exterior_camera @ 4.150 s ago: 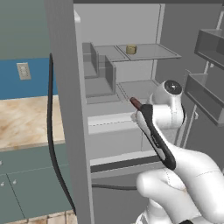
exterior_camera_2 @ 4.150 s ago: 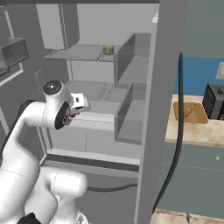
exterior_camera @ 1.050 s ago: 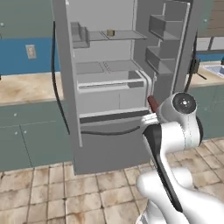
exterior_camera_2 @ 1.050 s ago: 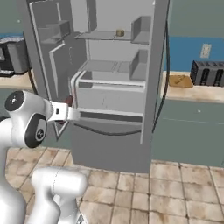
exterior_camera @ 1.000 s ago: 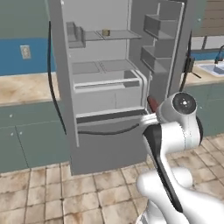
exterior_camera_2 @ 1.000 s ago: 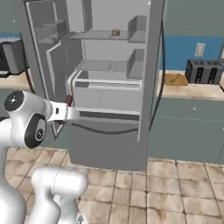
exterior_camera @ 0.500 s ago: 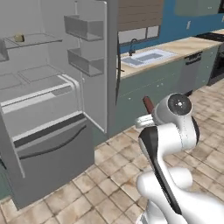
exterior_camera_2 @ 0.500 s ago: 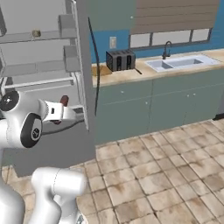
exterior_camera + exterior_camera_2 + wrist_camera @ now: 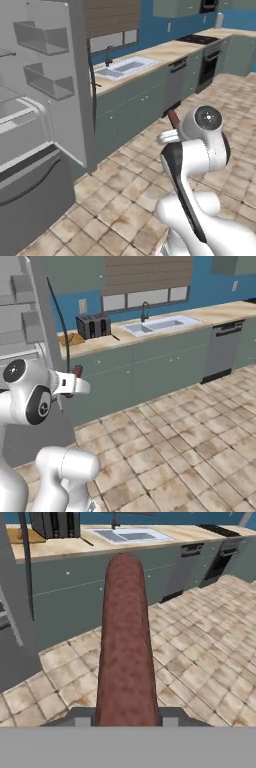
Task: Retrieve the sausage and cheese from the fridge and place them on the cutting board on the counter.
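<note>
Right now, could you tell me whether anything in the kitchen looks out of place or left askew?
Yes: the fridge door stands wide open with nobody at it, while the gripper carries the sausage out over the floor.

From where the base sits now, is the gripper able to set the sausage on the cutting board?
Probably not yet. The gripper, shut on the sausage, hangs over the floor, well short of the counter. The cutting board lies far back beside the toaster; the open fridge door stands partly in front of it, and the base likely needs to drive closer.

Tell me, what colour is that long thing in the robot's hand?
Dark red-brown sausage, clearest in the hand view.
</note>
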